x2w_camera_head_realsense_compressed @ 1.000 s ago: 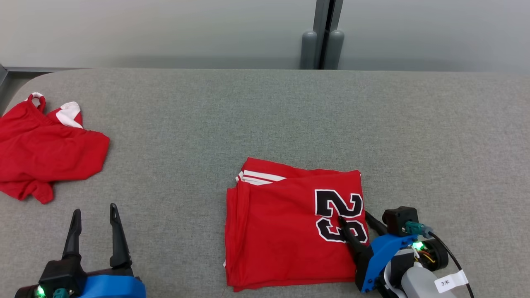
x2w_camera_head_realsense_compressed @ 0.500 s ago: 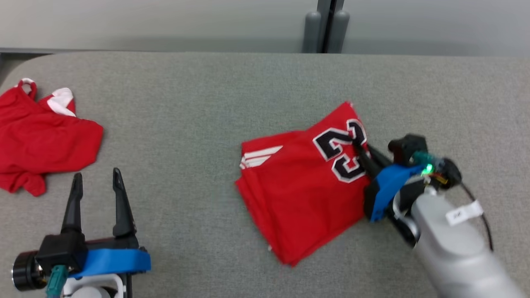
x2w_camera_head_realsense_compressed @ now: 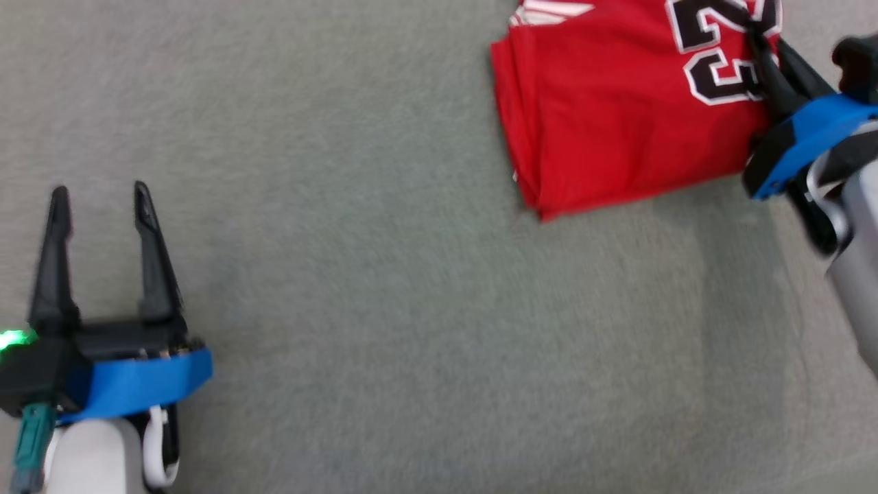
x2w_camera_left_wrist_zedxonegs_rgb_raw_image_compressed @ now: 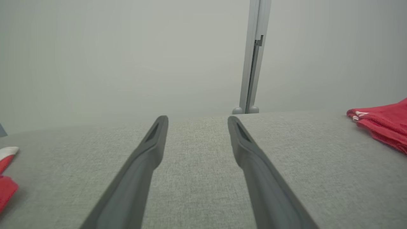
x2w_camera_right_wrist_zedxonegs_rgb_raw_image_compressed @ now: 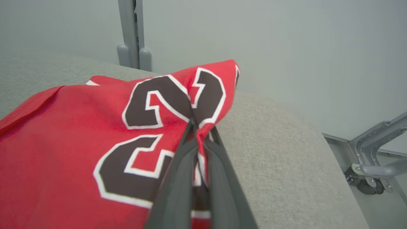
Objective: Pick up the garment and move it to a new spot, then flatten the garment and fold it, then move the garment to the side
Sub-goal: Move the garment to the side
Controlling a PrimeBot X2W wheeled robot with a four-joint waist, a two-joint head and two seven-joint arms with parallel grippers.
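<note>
Since prev. frame, garment (x2w_camera_head_realsense_compressed: 617,123) is clamped at numbered corner by right hand (x2w_camera_right_wrist_zedxonegs_rgb_raw_image_compressed: 199,127) & dragged, left hand (x2w_camera_head_realsense_compressed: 99,191) open; best kept low & slow so folds aren't undone.

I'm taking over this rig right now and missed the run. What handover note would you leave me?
Left gripper: open, holding nothing, above the grey table.
Right gripper: shut on the folded red jersey at its numbered edge.
Jersey: pinched edge raised, rest on the table.
Done: folding, by its look.
Left: set it at the side, release.
</note>
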